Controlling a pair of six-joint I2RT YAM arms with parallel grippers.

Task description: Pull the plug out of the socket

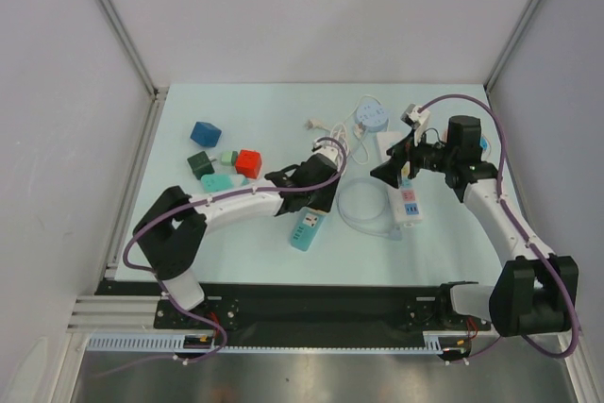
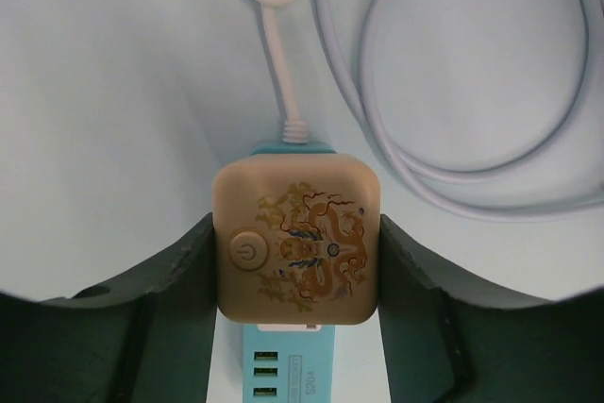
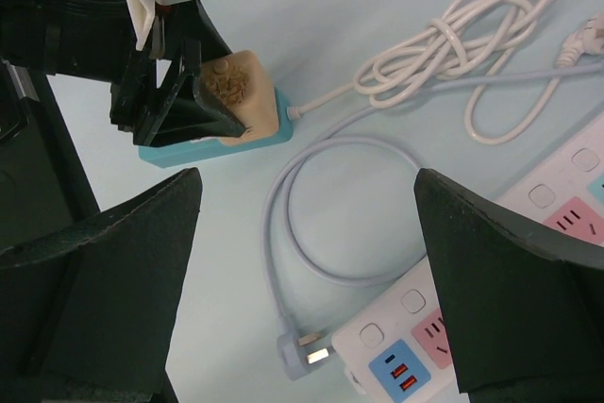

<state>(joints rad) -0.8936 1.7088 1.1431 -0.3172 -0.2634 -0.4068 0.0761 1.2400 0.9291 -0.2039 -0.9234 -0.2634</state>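
Starting at the left of the top view, a blue block (image 1: 205, 132) and a red block (image 1: 248, 163) lie with a few others on the table (image 1: 236, 261), apart from the job. Next comes the left arm, reaching toward the middle, where a teal power strip (image 1: 307, 230) lies on a slant, its near end toward the arms and its far end under the wrist. The plug (image 2: 296, 241), a tan square block with a dragon print and a round button, sits pushed into that far end, just short of where the strip's white cord (image 2: 283, 73) leaves. The left gripper (image 2: 296, 233) is down over it, its fingers (image 2: 179, 290) flush against two opposite sides of the plug with no gap showing. The jaws are thus narrowed and clamped on the plug, closing across the strip's short way while its long axis runs between them. The way out, I judge, is straight off the strip's face, back along the wrist's own line. A sideways tug would likely drag the strip, which nothing holds down. Further right a pale cable (image 3: 269, 233) loops on the table, then comes a white power strip (image 3: 557, 195). The right gripper (image 3: 307, 191) hangs above these, jaws wide with nothing between them, well apart from the plug, so the left arm is clearly the nearer.
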